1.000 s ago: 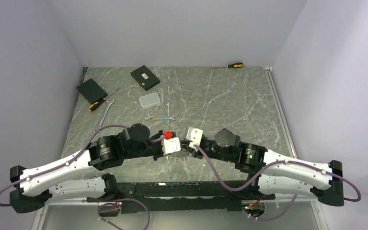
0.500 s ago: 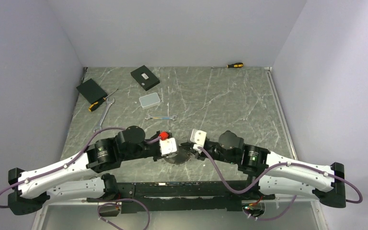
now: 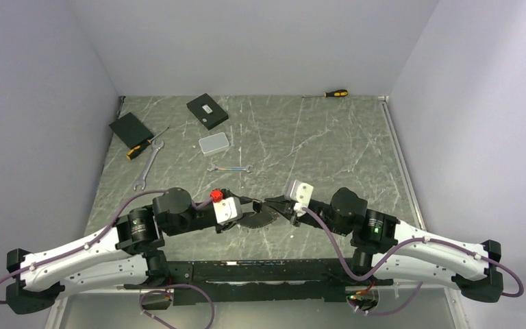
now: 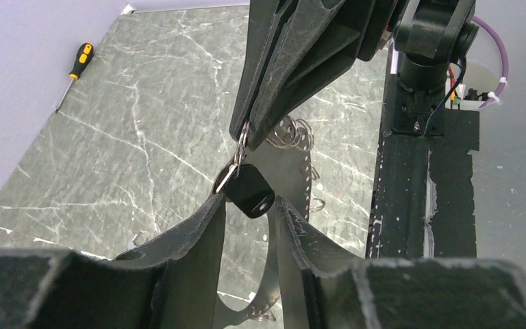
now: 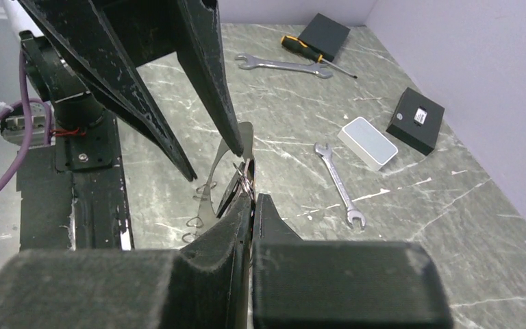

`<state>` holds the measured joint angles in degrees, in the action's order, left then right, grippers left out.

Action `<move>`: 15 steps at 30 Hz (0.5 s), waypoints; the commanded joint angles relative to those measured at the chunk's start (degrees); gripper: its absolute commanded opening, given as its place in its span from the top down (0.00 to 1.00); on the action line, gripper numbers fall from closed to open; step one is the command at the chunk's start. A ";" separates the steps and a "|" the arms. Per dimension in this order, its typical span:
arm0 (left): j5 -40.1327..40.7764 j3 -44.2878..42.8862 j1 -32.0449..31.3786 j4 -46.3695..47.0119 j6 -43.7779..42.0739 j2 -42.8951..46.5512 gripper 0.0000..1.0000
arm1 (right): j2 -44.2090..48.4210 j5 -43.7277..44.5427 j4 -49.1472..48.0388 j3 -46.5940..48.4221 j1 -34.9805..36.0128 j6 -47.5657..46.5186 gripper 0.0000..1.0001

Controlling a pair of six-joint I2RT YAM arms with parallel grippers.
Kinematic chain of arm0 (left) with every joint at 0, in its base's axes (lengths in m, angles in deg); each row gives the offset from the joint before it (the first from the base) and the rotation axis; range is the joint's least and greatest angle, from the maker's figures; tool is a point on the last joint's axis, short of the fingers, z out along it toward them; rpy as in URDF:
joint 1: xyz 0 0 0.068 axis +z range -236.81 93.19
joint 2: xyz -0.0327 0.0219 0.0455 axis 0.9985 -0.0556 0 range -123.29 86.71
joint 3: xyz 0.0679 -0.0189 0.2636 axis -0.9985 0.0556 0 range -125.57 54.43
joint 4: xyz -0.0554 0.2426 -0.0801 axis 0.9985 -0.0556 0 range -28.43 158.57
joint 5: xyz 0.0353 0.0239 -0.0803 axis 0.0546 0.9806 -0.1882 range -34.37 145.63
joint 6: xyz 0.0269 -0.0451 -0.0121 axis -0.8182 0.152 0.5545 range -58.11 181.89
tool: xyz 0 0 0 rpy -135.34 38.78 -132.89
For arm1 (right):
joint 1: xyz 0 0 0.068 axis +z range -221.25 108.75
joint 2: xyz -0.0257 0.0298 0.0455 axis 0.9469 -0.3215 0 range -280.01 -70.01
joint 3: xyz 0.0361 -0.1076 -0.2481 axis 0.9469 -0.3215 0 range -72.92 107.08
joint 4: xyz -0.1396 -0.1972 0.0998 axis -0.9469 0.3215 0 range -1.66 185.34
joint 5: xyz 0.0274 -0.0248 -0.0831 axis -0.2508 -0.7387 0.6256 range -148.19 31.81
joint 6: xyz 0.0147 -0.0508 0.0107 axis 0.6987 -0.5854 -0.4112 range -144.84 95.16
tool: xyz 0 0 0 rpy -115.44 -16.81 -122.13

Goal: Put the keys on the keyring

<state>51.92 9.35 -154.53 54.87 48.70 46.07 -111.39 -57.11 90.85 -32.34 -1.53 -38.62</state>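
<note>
My right gripper (image 3: 271, 203) is shut on a thin silvery keyring (image 4: 242, 139) and holds it above the table. A key with a stubby black head (image 4: 250, 192) hangs from the ring; both also show in the right wrist view, keyring (image 5: 247, 171) at the tips of my right gripper (image 5: 253, 197). My left gripper (image 3: 251, 203) faces it, open, with the black key head between its fingertips (image 4: 216, 205); I cannot tell whether they touch it. A grey strap (image 4: 289, 159) carrying several small wire rings hangs between the grippers.
A small wrench (image 3: 229, 168), a long wrench (image 3: 148, 164), a screwdriver (image 3: 142, 147), two black boxes (image 3: 130, 129) (image 3: 207, 110) and a pale box (image 3: 214, 143) lie at the back left. Another screwdriver (image 3: 335, 93) lies by the back wall.
Both wrists have drawn apart, the left one leftwards and the right one rightwards. The grey strap now shows between the two grippers.
</note>
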 commanded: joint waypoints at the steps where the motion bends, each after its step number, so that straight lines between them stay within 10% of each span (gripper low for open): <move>1: -1.67 0.43 -0.20 6.31 1.93 -1.56 0.63 | 0.49 0.24 -5.25 0.91 -0.01 1.81 1.00; 15: -0.40 1.95 -0.22 10.53 2.92 -4.53 0.67 | 1.92 -0.74 -5.68 0.05 -0.02 3.67 1.00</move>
<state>50.96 11.14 -154.64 60.91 50.69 41.85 -110.83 -56.52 90.82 -32.45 -1.82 -36.61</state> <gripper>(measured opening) 0.323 0.026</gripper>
